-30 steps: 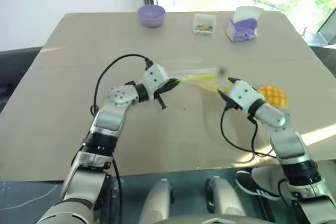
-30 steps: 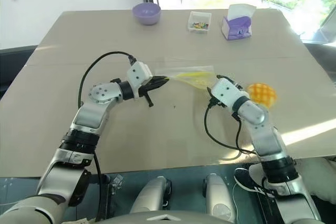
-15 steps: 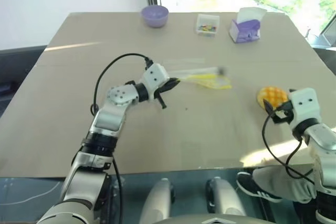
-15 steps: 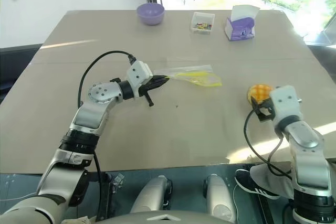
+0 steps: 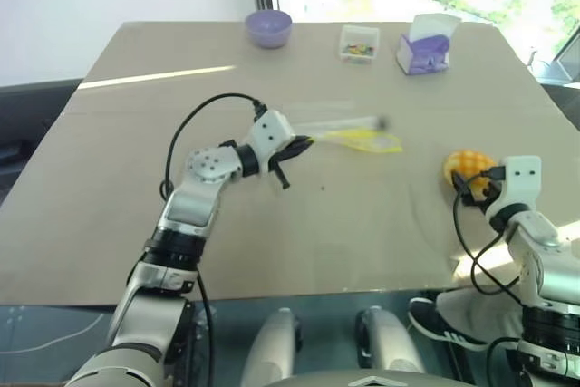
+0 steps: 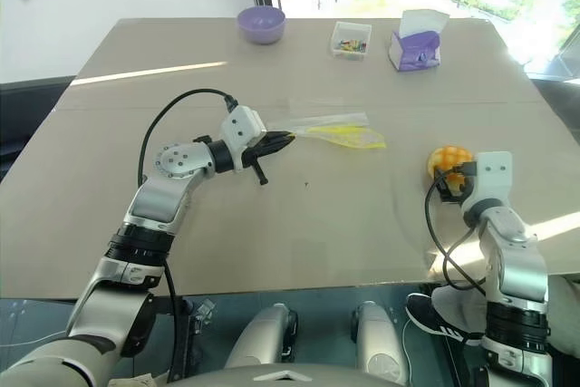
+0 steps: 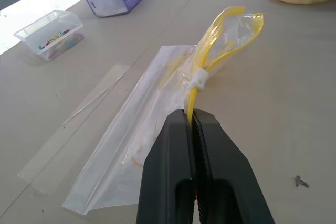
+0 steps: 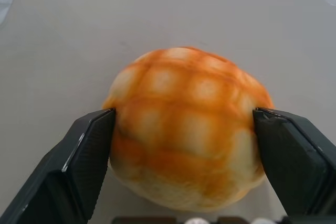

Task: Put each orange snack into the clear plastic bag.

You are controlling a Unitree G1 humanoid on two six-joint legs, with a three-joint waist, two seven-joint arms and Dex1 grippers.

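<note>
1. The left gripper (image 7: 193, 124) has its fingers pinched tight on the yellow seal strip of the bag (image 7: 152, 145); the strip loops up past the fingertips while the clear body lies flat on the table (image 5: 136, 88) beyond them.
2. The right gripper (image 8: 184, 129) stands wide, one finger (image 8: 84, 156) on each side of the bun (image 8: 189, 129), both at its flanks.
3. The bun sits on the table, well apart from the bag.

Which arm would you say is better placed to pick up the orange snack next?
The right: its claw straddles the orange snack, while the left claw is shut on the clear plastic bag.
</note>
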